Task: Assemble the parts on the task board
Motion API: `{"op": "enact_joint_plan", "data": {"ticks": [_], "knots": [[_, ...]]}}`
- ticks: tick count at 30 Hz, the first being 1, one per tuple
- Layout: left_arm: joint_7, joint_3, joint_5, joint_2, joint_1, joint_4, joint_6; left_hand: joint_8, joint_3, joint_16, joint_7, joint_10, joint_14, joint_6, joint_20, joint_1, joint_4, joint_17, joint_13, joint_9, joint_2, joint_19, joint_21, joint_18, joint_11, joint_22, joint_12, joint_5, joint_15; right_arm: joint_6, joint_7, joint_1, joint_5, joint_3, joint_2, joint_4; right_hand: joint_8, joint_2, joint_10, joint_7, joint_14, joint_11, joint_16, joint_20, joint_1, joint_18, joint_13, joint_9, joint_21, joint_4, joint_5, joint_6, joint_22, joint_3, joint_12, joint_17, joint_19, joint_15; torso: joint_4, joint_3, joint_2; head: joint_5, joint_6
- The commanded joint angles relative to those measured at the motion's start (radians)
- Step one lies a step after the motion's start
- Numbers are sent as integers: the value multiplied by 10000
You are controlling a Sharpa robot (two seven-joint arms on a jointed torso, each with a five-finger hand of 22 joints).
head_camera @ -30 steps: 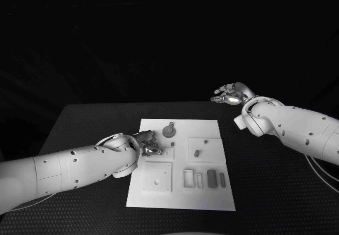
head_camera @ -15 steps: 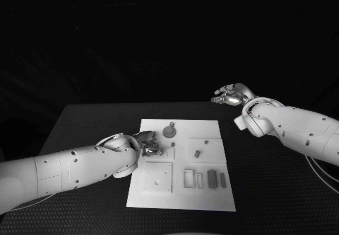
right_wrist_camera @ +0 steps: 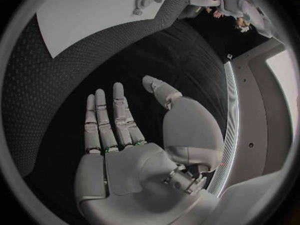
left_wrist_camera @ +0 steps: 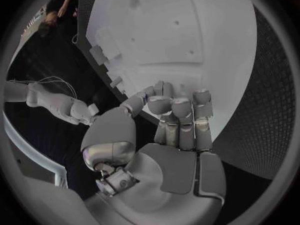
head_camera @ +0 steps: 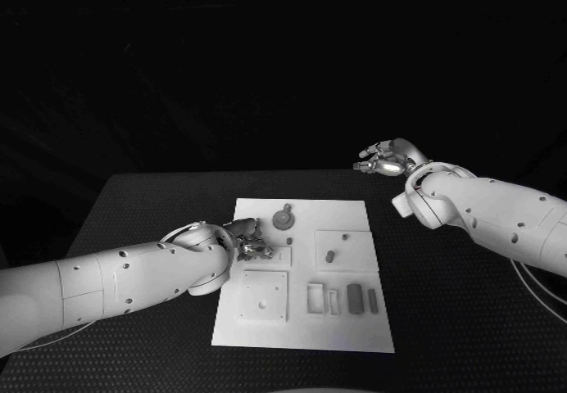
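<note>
The white task board (head_camera: 355,332) lies in the middle of the table. On it are a round part (head_camera: 283,219), a small peg (head_camera: 288,241) and several small pieces near its right side (head_camera: 329,256). My left hand (head_camera: 246,243) hovers over the board's left edge, just left of the peg. Its fingers (left_wrist_camera: 181,110) are curled in against the thumb above the board (left_wrist_camera: 187,30), and most likely hold a small part between them. My right hand (head_camera: 384,160) is raised beyond the board's far right corner. Its fingers (right_wrist_camera: 115,117) are spread and hold nothing.
A raised square plate (head_camera: 262,295) and a row of slots with upright pieces (head_camera: 355,295) fill the board's near half. Black table (head_camera: 142,205) surrounds the board on all sides. In the right wrist view the board (right_wrist_camera: 94,15) lies far off.
My left hand has shifted very slightly over the board's left edge. The right arm has not moved.
</note>
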Motion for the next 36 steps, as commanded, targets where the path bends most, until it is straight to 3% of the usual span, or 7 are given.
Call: {"op": "enact_joint_plan", "data": {"ticks": [1,26,36], "knots": [[61,-28,254,44,-39,40,608,74,25,81,-1066,-455,-62,1647,-1152,-302,-36,-20,-13,-45,163,-90,48,-59,-415,191,94,69,-243,131,25,-6,4,0,6,3,66,-3,-1607,293,-39,950,45,25,-68,-101,-16,-17,-53,46,56,163,16,1,-7,-13,-69,0,5,0,-1,-3,-3],[-124,-27,126,110,-37,-19,845,306,279,227,-1098,-481,-34,1658,-1158,-1141,-312,-80,-23,-226,817,-90,103,-45,-443,193,289,157,-222,176,5,-20,2,0,21,-23,76,5,-1602,295,-76,952,73,37,-51,-105,-76,-46,-61,26,334,169,64,18,17,-56,-103,17,6,1,-8,-1,-34],[-264,-25,-121,177,-32,-76,1288,424,473,290,-1136,-480,42,1688,-1177,-1249,-427,-104,0,-273,839,-35,157,-15,-482,196,413,386,-247,190,1,-21,1,-1,34,-38,82,5,-1597,293,-91,952,87,42,-49,-106,-97,-58,-64,12,478,174,85,18,30,-75,-119,24,4,-1,-3,-11,-39]]}}
